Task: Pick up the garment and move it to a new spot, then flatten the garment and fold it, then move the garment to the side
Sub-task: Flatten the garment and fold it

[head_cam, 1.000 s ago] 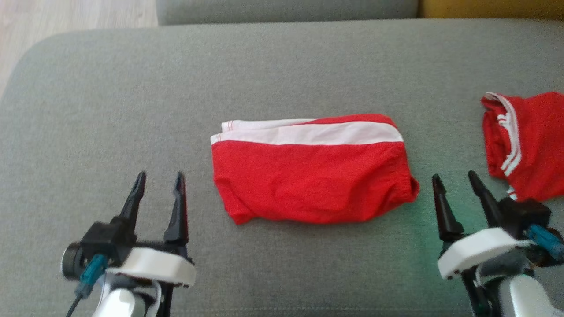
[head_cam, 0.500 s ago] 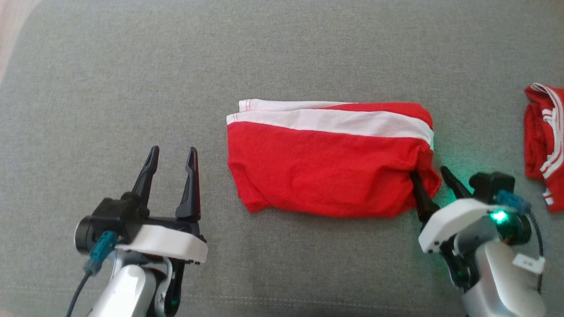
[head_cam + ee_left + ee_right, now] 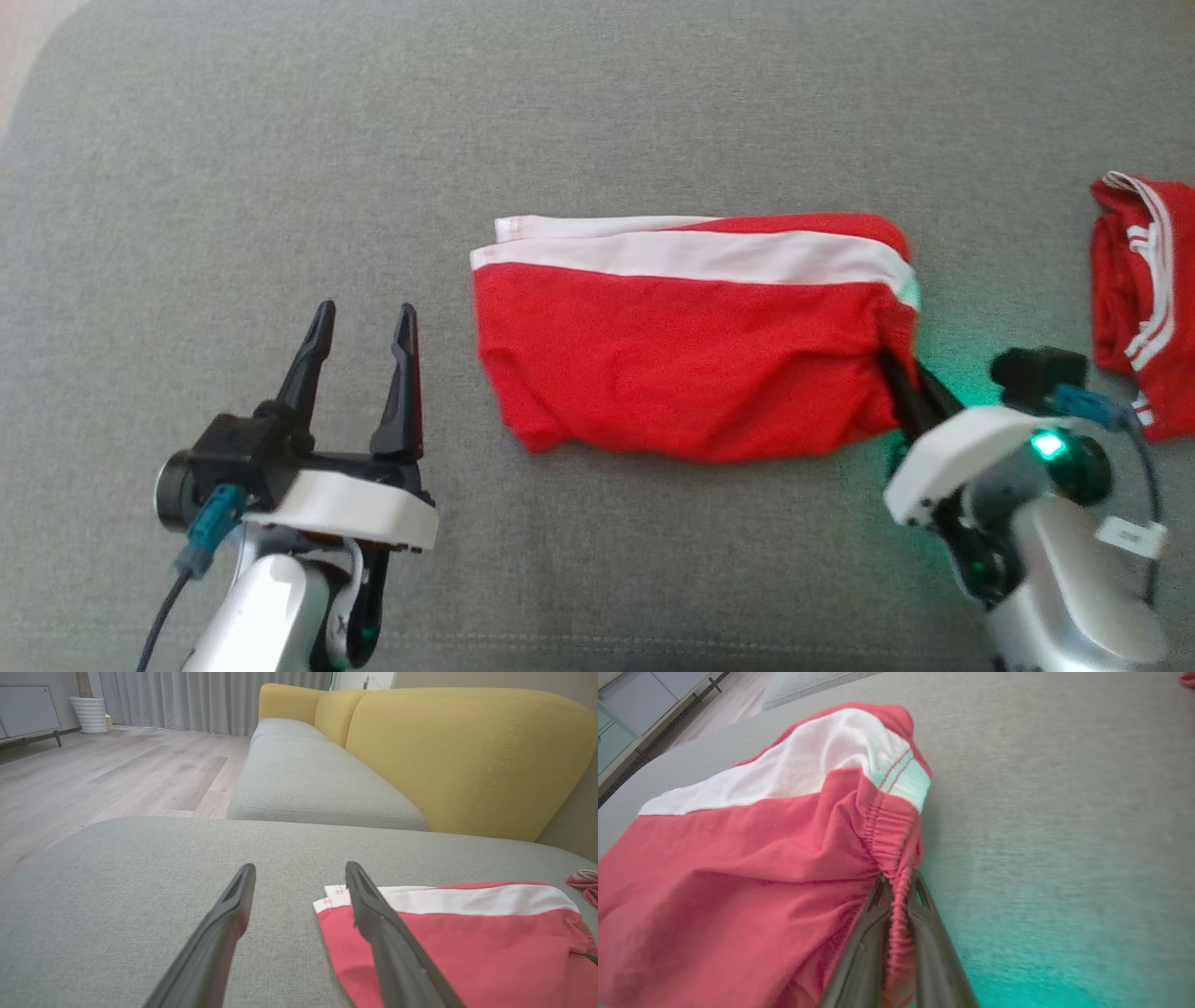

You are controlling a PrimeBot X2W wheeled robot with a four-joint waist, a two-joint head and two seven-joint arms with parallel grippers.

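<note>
Two long dark fingers of the right gripper (image 3: 904,371) are pressed together on the gathered elastic edge of the garment (image 3: 681,355), pinching the red cloth at its near right corner. In the right wrist view the ruched hem runs down between the two fingers, and the fabric bunches toward that pinch. The garment is a red pair of shorts with a white band along its far edge. It lies folded near the middle of the grey sofa cushion (image 3: 280,168), its long side running left to right. Its right end seems slightly raised at the pinch, though the head view is too flat to say whether it has left the cushion. A green light (image 3: 1047,445) glows on the right wrist and tints the cushion beside it.

The left gripper (image 3: 366,315) hangs over the cushion to the near left of the garment, its fingers spread wide with nothing between them, apart from the cloth.

A second red garment (image 3: 1134,299) with white stripes lies folded at the right edge of the head view, well apart from the first. Beyond the cushion, the left wrist view shows a yellow backrest (image 3: 467,756) on the right, a pale wooden floor (image 3: 117,765) on the left and grey curtains (image 3: 187,700) at the far end.
</note>
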